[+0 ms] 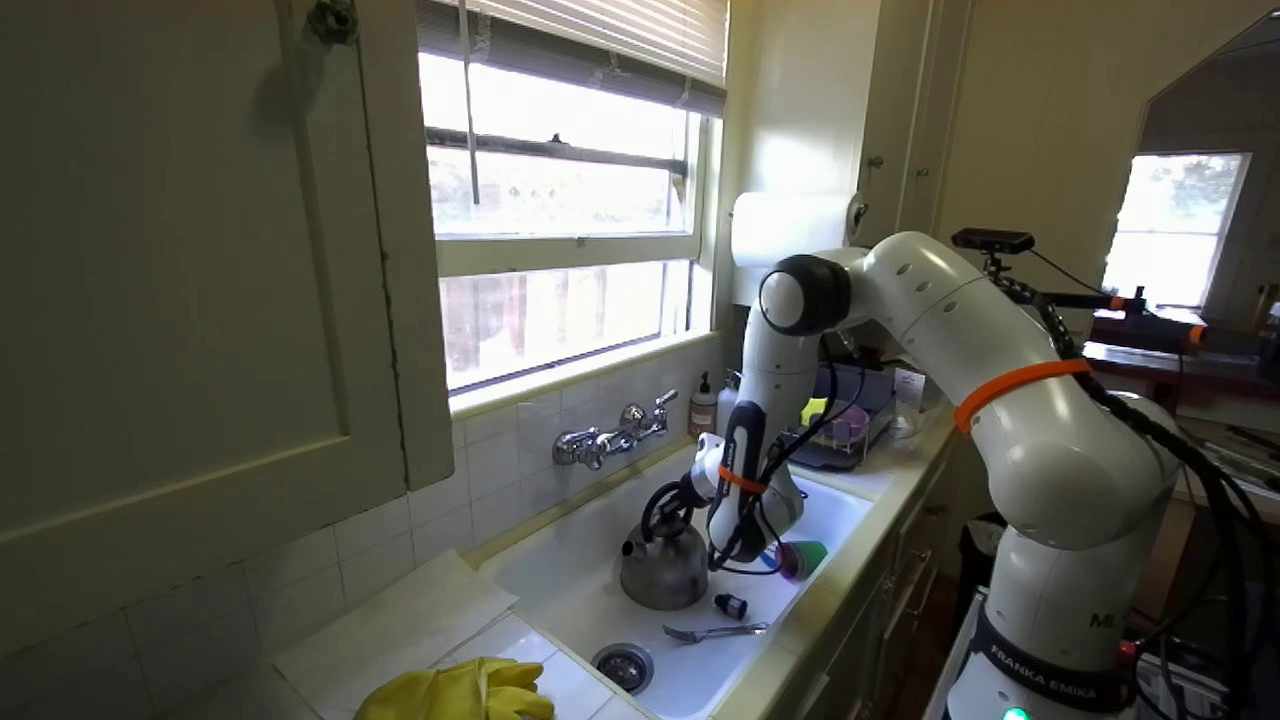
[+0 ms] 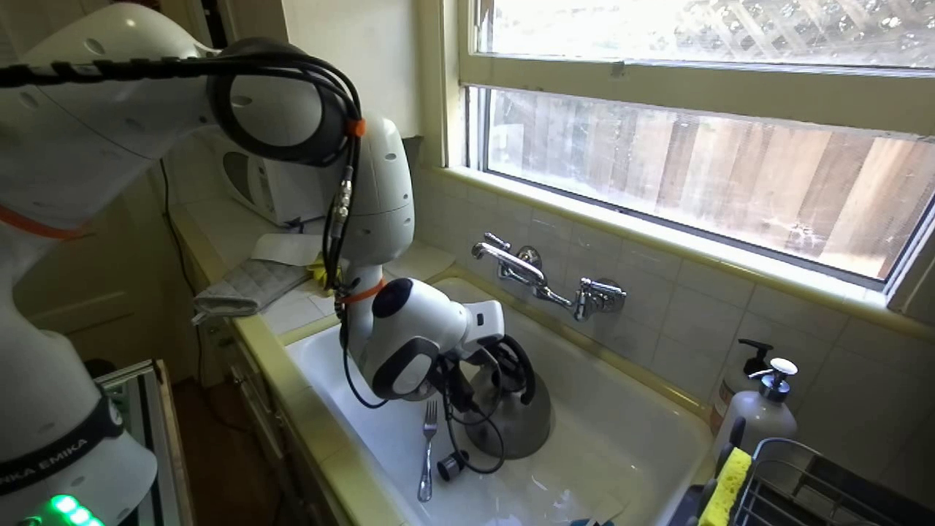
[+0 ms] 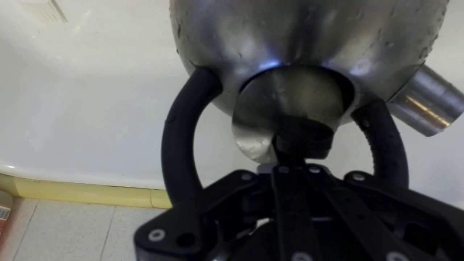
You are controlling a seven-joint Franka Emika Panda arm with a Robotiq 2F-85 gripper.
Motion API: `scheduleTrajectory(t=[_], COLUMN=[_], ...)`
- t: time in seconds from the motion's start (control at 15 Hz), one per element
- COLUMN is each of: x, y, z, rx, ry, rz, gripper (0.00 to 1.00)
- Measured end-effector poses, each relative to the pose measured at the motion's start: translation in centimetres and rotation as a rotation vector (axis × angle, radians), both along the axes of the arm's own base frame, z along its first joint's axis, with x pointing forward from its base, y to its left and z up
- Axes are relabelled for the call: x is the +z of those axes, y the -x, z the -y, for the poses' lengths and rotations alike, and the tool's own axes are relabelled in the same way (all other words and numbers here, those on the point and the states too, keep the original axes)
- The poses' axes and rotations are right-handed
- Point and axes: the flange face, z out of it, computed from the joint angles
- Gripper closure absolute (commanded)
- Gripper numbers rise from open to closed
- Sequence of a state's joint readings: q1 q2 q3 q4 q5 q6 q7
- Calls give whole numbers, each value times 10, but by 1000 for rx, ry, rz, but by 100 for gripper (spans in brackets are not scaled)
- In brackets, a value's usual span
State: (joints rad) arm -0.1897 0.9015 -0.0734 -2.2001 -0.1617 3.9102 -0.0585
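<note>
The kettle (image 1: 663, 580) stands upright in the white sink (image 1: 580, 585) below the wall faucet (image 1: 627, 430); in the wrist view its lid (image 3: 253, 121) tilts at the opening, exposing a dark crescent along 1 side. The gripper (image 3: 291, 162) has its 2 fingers pressed together at the lid's black knob (image 3: 306, 139), although whether they pinch it cannot be told. Near the kettle lie 1 fork (image 1: 718, 632) and 1 small dark cylinder (image 1: 731, 606) on the sink floor.
</note>
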Motion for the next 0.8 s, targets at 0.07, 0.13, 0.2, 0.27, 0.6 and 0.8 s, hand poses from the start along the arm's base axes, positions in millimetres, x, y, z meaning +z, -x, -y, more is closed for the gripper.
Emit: scheduleTrajectory(t=[0.07,0.13,0.2,0.27,0.6,0.8], x=[1,2,3,4,7,7], y=[-1,-1,-2,-2,-5,-5], z=[0,0,1,1,5,8], rx=[-6,-17,-31,-48,-107,-133], ry=[-9,-22,-38,-56,-89,-91], rz=[-6,-12,-18,-27,-59,-71], gripper=[100,100,100,75,87,97])
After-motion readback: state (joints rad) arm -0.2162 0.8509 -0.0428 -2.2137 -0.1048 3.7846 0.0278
